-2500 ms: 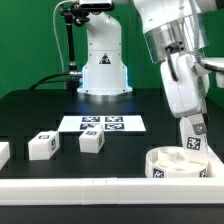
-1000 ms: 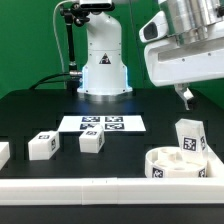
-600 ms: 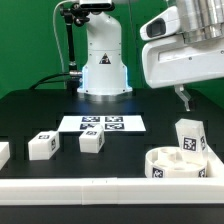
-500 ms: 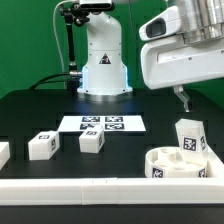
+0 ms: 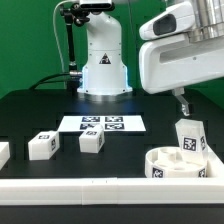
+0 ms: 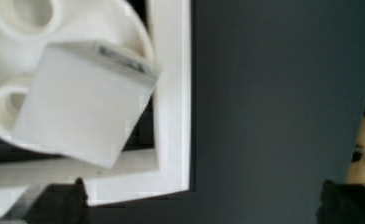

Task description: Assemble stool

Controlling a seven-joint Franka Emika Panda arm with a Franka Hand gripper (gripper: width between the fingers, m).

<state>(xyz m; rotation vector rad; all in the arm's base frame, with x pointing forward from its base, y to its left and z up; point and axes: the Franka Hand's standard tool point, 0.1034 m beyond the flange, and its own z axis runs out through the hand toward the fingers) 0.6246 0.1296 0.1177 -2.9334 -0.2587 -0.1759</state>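
- The seat (image 5: 170, 165), a round white disc, lies flat on the black surface (image 5: 40, 110), against the white rail (image 5: 90, 186) that borders it.
- One leg (image 5: 190, 137) stands on the seat near its rim, roughly upright. The wrist view shows this leg (image 6: 90, 105) over the seat (image 6: 28, 40) next to the rail (image 6: 172, 100). Whether it is fully home in its socket I cannot tell.
- The fingers (image 5: 181, 100) hang above the seat, clear of the leg, spread wide and holding nothing.
- Three loose legs (image 5: 91, 142) lie well apart from the seat, towards the exterior view's left. The farthest one is cut off by the frame edge.
- By my reckoning the job is at an early stage, with one leg placed and the three others left to fetch and fit. Open holes in the seat in the wrist view support this.
- The marker board (image 5: 103, 124) lies behind the loose legs, farther back than the seat.
- No brand or legible writing shows anywhere. The only markings are black-and-white square tags on the seat wall, the legs and the marker board, and a triangular sticker on the robot's base.
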